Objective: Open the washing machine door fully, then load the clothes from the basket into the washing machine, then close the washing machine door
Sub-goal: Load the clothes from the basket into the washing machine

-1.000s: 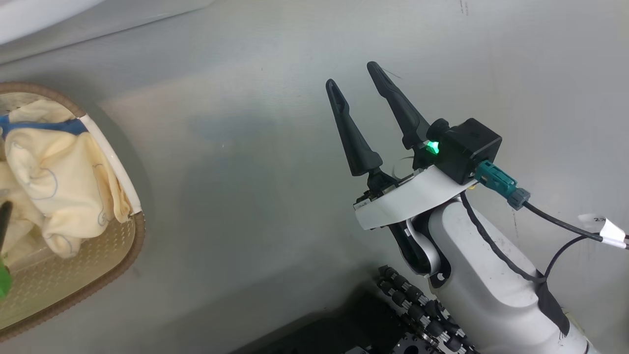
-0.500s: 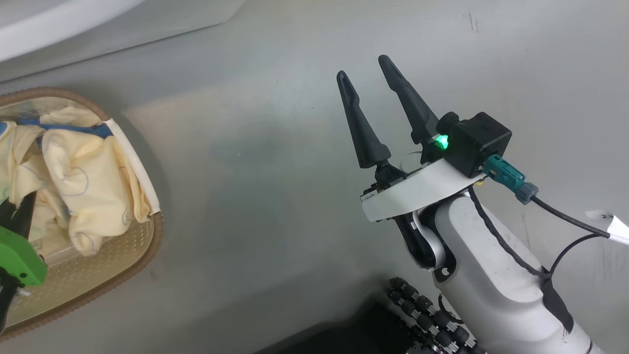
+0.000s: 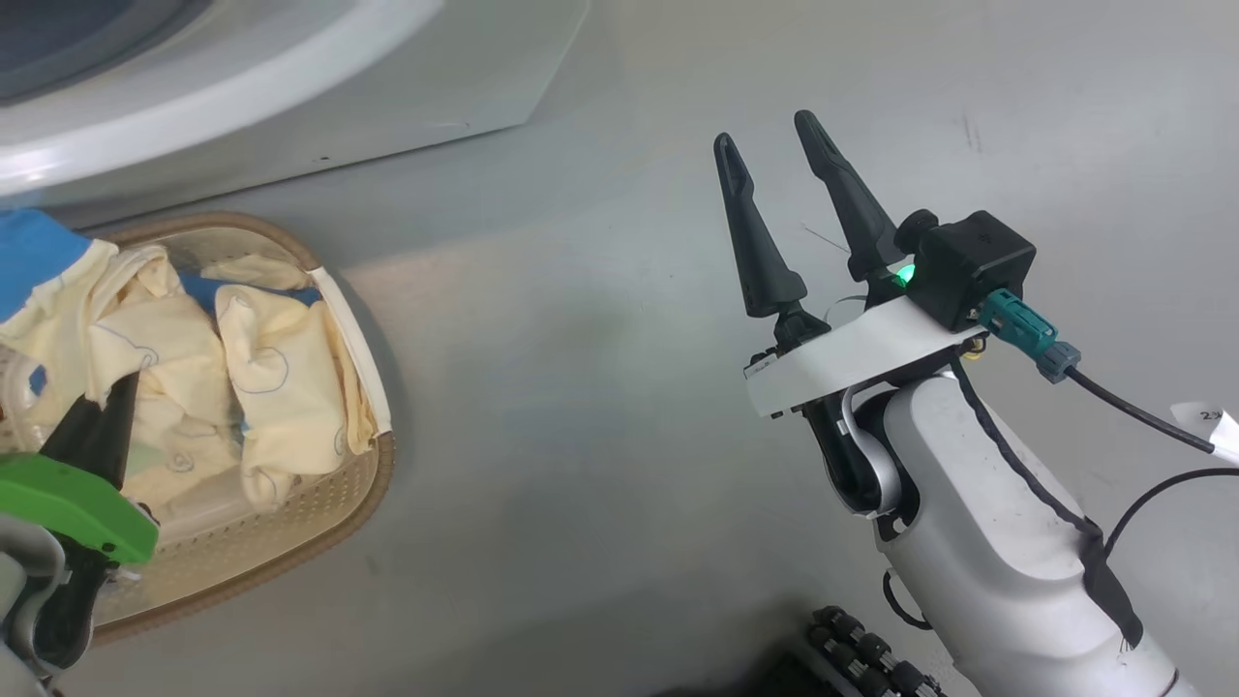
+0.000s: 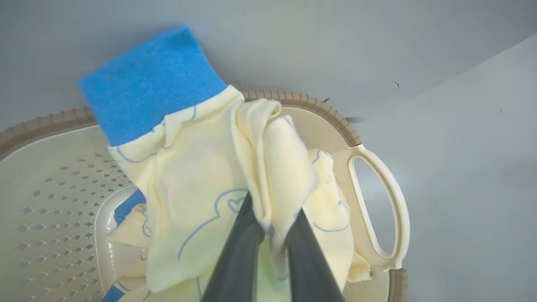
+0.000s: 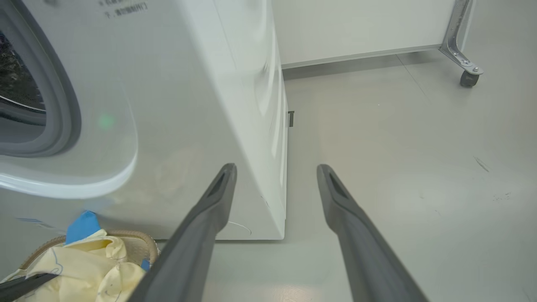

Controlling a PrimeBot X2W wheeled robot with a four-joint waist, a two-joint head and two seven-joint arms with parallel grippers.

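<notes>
The cream basket (image 3: 334, 503) with its brown rim stands on the floor at lower left, below the white washing machine (image 3: 290, 68). Pale yellow clothes (image 3: 281, 387) lie in it. My left gripper (image 4: 268, 216) is shut on one yellow garment (image 4: 197, 167) with a blue cuff (image 4: 147, 84) and holds it bunched above the basket (image 4: 319, 111). In the head view the same gripper (image 3: 116, 397) shows at the left edge. My right gripper (image 3: 774, 160) hangs open and empty over bare floor at the right. The washing machine door is out of view.
The right wrist view looks past the right gripper (image 5: 275, 172) at the washing machine (image 5: 188, 105), its grey gasket (image 5: 63, 109) and the basket (image 5: 138, 241) at its foot. A metal leg with a caster (image 5: 465, 75) stands far right. A white wall runs behind.
The camera has shifted, bringing the washer and more of the basket into view. My left gripper has shut on a yellow garment and raised it. The right gripper stays open.
</notes>
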